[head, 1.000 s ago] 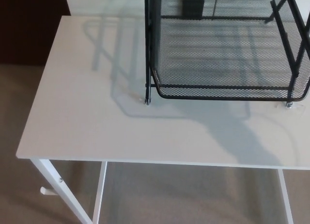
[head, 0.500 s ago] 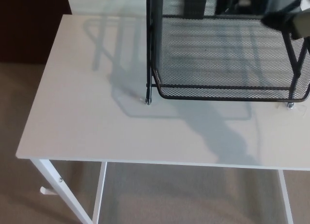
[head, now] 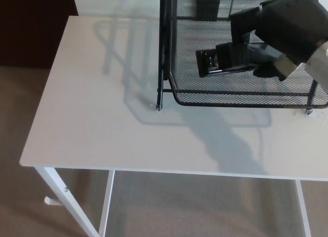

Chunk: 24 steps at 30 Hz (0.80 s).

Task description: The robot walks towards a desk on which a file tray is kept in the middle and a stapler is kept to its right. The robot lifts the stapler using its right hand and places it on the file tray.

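1. Fingers point(head: 245, 21): the thick black fingers are closed round the rear part of the stapler point(head: 221, 60). One finger lies over the top of it, and the rest of the grip is hidden behind the palm.
2. Right hand point(head: 287, 29): it enters from the upper right of the frame and holds the stapler. A pale wrist section point(head: 320, 63) shows at the right edge.
3. Stapler: black, roughly level, in the upper right of the frame. Its free end points toward picture left and its rear end is inside the hand. It sits within the outline of the file tray point(head: 241, 101), above the mesh floor. It cannot be told whether it touches the mesh.
4. File tray: black wire mesh with a raised front rim and upright side bars. It occupies the upper right of the frame, and its left foot point(head: 159, 107) stands on the desk.
5. A dark rectangular object point(head: 207, 6) shows through the mesh at the top of the frame. It cannot be identified.
6. Desk point(head: 102, 124): a white top that fills the middle of the frame. A shadow point(head: 225, 139) lies on it just below the tray's front rim.
7. Desk leg point(head: 66, 201): white, angled, at the lower left.
8. Floor point(head: 20, 124): beige carpet, along the left edge and the bottom.
9. Left hand: not visible.
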Tool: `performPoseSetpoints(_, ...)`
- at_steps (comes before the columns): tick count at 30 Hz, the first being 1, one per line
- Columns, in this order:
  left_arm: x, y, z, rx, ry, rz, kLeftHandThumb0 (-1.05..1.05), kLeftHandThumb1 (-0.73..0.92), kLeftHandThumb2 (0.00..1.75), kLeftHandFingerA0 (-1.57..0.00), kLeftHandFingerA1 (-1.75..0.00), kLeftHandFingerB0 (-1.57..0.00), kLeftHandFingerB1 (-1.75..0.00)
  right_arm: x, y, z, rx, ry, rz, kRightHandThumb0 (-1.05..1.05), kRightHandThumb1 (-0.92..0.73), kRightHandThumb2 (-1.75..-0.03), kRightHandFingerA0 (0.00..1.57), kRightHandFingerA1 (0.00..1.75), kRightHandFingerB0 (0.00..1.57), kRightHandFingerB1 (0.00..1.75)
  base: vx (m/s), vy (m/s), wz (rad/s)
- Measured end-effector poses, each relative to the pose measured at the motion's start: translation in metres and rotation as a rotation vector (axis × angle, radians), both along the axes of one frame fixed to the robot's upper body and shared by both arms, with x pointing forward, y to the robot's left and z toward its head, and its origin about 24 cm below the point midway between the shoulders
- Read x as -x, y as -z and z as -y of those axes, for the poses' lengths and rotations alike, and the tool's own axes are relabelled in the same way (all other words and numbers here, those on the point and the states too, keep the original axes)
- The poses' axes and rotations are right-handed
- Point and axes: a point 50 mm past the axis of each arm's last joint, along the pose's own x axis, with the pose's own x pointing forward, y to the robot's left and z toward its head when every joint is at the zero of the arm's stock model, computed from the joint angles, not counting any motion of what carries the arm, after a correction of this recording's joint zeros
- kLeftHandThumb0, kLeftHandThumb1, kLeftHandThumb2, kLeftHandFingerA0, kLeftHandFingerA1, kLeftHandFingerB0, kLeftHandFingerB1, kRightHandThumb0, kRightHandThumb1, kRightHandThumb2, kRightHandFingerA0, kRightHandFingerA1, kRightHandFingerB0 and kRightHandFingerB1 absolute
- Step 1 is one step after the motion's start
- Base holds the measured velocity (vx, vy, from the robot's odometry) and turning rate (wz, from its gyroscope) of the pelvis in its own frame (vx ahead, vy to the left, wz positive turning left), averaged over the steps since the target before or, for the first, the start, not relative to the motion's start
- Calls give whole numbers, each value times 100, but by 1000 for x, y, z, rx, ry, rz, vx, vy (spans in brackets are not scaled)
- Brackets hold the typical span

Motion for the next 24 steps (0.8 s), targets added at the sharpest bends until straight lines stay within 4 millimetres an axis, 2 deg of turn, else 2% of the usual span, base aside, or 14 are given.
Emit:
performPoseSetpoints(1, 0, 0, 0, 0, 0, 0, -105, 80, 80, -64, -93, -32, -79, -3, 1, 2, 22, 19, -9, -27, -68, -62, 80, 166, 80, 101, 0, 0, 0)
performPoseSetpoints(2, 0, 0, 0, 0, -2, 0, -105, 80, 80, -64, -93, -32, -79, -4, 2, 3, 32, 28, -13, -27, -68, -62, 80, 166, 80, 101, 0, 0, 0)
performPoseSetpoints(3, 1, 0, 0, 0, -5, 0, -100, 61, 126, -71, -94, -30, -75, -5, 2, 5, 41, 43, -16, -27, -65, -63, 83, 155, 86, 75, 0, 0, 0)
performPoseSetpoints(4, 1, 0, -1, 0, -8, 2, -105, 82, 80, -64, -93, -33, -81, -6, 4, 7, 49, 54, -22, -30, -69, -63, 84, 137, 77, 53, 0, 0, 0)
performPoseSetpoints(6, 2, 0, -1, -1, -6, -2, -105, 83, 80, -67, -93, -34, -81, -7, 5, 10, 61, 79, -28, -32, -64, -60, 65, 106, 49, 37, 0, 0, 0)
performPoseSetpoints(7, 2, 0, -1, -1, -6, -3, -104, 66, 131, -77, -95, -31, -76, -7, 4, 10, 63, 86, -28, -43, -51, -82, 54, 75, 28, 46, 0, 0, 0)
performPoseSetpoints(8, 2, 0, 0, -3, 1, -8, -105, 84, 80, -67, -92, -33, -80, -8, 4, 12, 67, 105, -32, -40, -64, -63, 43, 61, 24, 33, 0, 0, 0)
performPoseSetpoints(10, 2, 1, 0, -5, 10, -12, -105, 83, 81, -66, -91, -33, -78, -9, 3, 16, 72, 131, -40, -39, -63, -59, 24, 47, 17, 29, 0, 0, 0)
performPoseSetpoints(11, 2, 1, 0, -7, 14, -13, -105, 84, 80, -65, -91, -33, -79, -9, 2, 17, 67, 144, -47, -31, -55, -103, 1, 52, 0, 50, 0, 0, 0)
performPoseSetpoints(12, 2, 1, 0, -7, 15, -12, -105, 82, 81, -64, -93, -33, -79, -9, 1, 18, 63, 154, -52, -61, -54, -72, 3, 22, 5, 27, 0, 0, 0)
performPoseSetpoints(14, 1, 0, 0, -8, 14, -10, -105, 81, 81, -62, -94, -33, -81, -9, -1, 18, 67, 163, -49, -82, -45, -79, 0, 11, 0, 9, 0, 0, 0)
performPoseSetpoints(17, -1, -1, 0, -9, 13, 3, -103, 79, 81, -64, -93, -34, -81, -7, -11, 9, 57, 147, -29, -83, -46, -79, 0, 16, 0, 6, 0, 0, 0)
performPoseSetpoints(18, -1, -1, 0, -9, 12, 5, -103, 80, 82, -68, -93, -35, -80, -5, -16, 5, 45, 135, -16, -78, -45, -70, 0, 0, 0, 0, 0, 0, 0)
performPoseSetpoints(24, 1, 0, 0, -10, 18, -4, -103, 81, 80, -63, -90, -36, -78, -1, -33, -9, 3, 104, -2, -95, -54, -82, 0, 9, 0, 0, 0, 0, 0)
